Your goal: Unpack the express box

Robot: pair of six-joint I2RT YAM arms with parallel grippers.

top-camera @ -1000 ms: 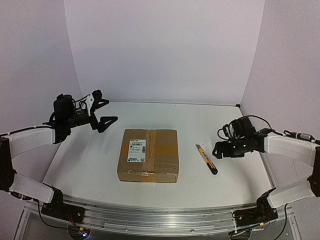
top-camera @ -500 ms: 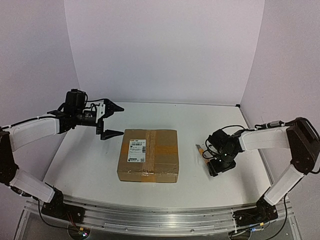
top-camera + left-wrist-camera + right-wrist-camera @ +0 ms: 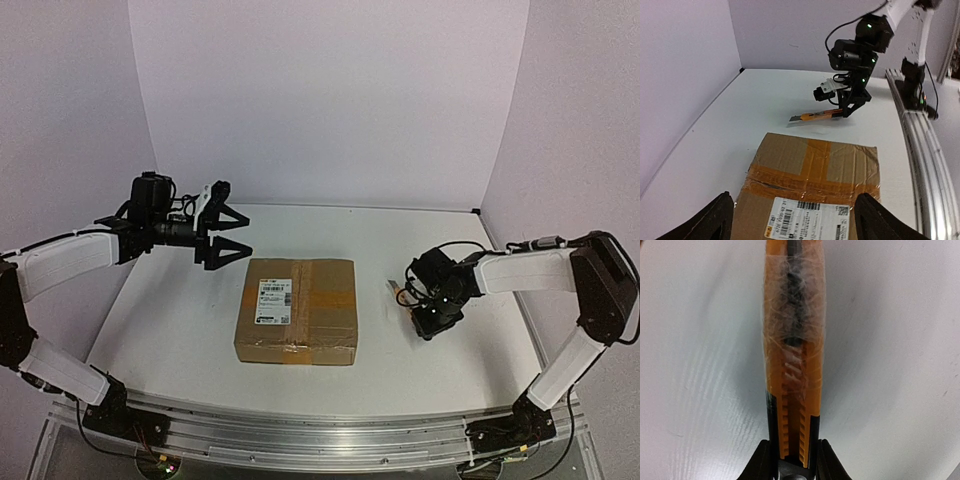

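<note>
- The express box (image 3: 298,310) lies flat on the white surface (image 3: 170,330), about midway between the two arms, with its white label (image 3: 273,301) on the left part of its top.
- The left gripper (image 3: 245,235) hangs in the air just past the box's far left corner. Its jaws are spread wide with nothing between them, and they point toward the box.
- The right gripper (image 3: 428,318) sits low, off the box's right side and clear of it. Its jaws are drawn in against both sides of the rear end of a yellow-black utility knife (image 3: 820,116).
- From above, the right gripper covers most of the knife.
- I cannot tell whether the knife rests on the surface or is raised slightly.
- The left wrist view cuts off the box's near end, and the label print is too small to read.
</note>
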